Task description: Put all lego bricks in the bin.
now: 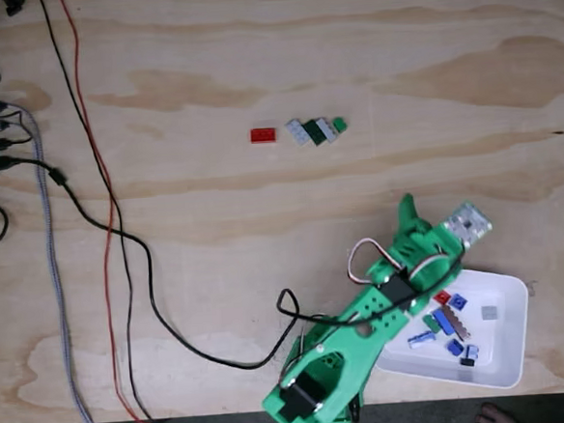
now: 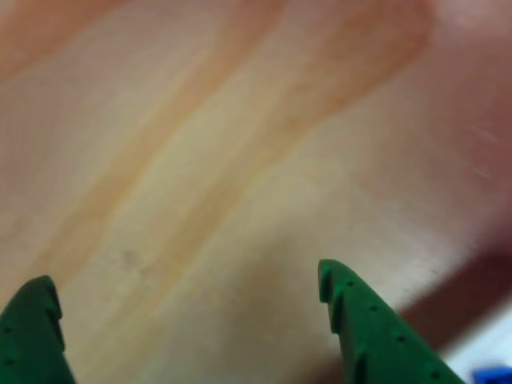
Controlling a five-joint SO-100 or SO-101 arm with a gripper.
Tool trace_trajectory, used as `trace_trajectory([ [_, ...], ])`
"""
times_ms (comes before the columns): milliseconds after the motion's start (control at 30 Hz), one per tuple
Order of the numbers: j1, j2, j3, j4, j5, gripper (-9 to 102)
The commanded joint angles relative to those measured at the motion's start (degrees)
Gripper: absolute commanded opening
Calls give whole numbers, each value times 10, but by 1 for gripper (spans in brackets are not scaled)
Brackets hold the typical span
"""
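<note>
We see the green gripper (image 2: 188, 292) with its fingers wide apart and nothing in it, over bare wood; the white bin (image 1: 504, 336) beside it holds many lego bricks (image 1: 445, 322); a red brick (image 1: 263, 134) and a small bunch (image 1: 316, 130) lie far off on the table (image 1: 216, 235)

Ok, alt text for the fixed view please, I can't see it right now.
A green arm reaches over a white bin of lego bricks at lower right of a plywood table. A red brick and a small cluster lie mid-table; cables run down the left.
</note>
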Motion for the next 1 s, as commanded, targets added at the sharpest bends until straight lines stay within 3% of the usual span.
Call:
trace_trajectory([
  [0,-221,-221,-184,-47,25,30],
  [100,-283,-332,-284,-25,19,23],
  [367,-374,-481,-489,109,-2,27],
  [600,-394,-581,-580,104,-25,26],
  [967,-467,-603,-584,78,-23,28],
])
